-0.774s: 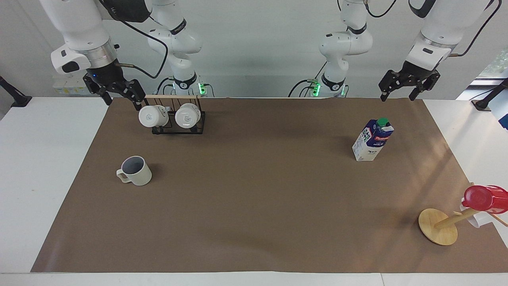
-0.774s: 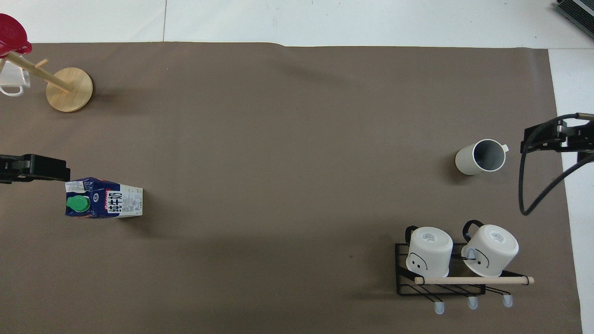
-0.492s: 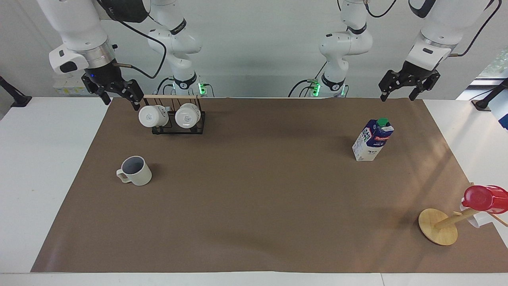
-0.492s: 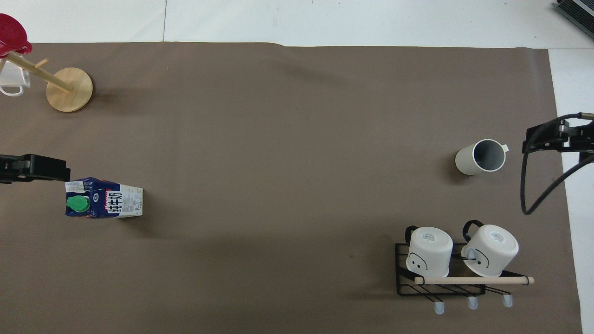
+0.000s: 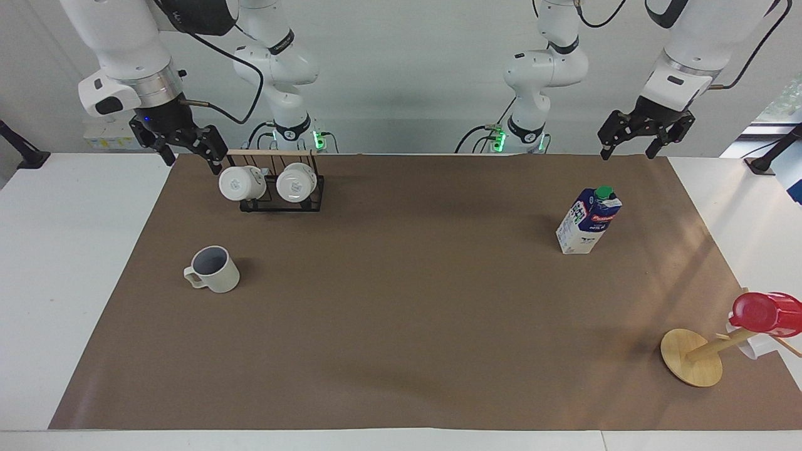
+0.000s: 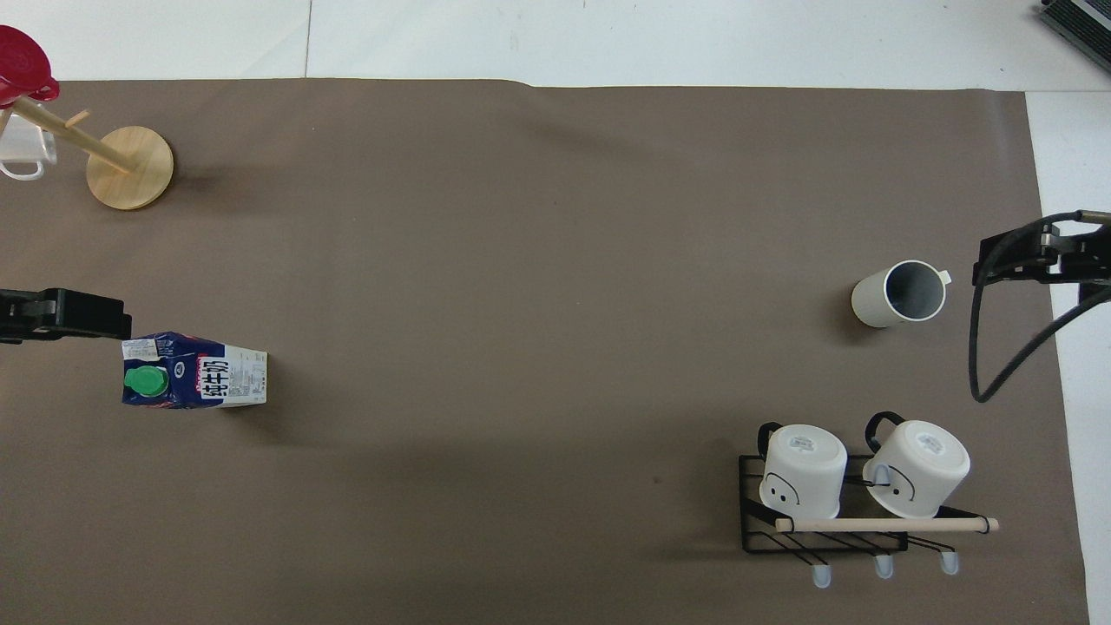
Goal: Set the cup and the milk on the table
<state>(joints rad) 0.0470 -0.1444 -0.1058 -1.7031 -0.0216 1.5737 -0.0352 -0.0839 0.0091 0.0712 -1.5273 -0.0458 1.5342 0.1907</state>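
The cup, a cream-white mug with a grey inside, stands upright on the brown sheet of the white table, toward the right arm's end; it also shows in the overhead view. The milk, a blue-and-white carton with a green cap, stands upright toward the left arm's end and shows in the overhead view. My right gripper hangs open and empty in the air over the cup's end of the table. My left gripper hangs open and empty, apart from the milk. Both show at the overhead view's edges: right, left.
A black wire rack with a wooden bar holds two white mugs near the robots, also seen from overhead. A wooden mug tree carries a shiny red cup at the left arm's end, farther from the robots.
The right gripper has stayed still. The cup, the milk and the left gripper have not moved.
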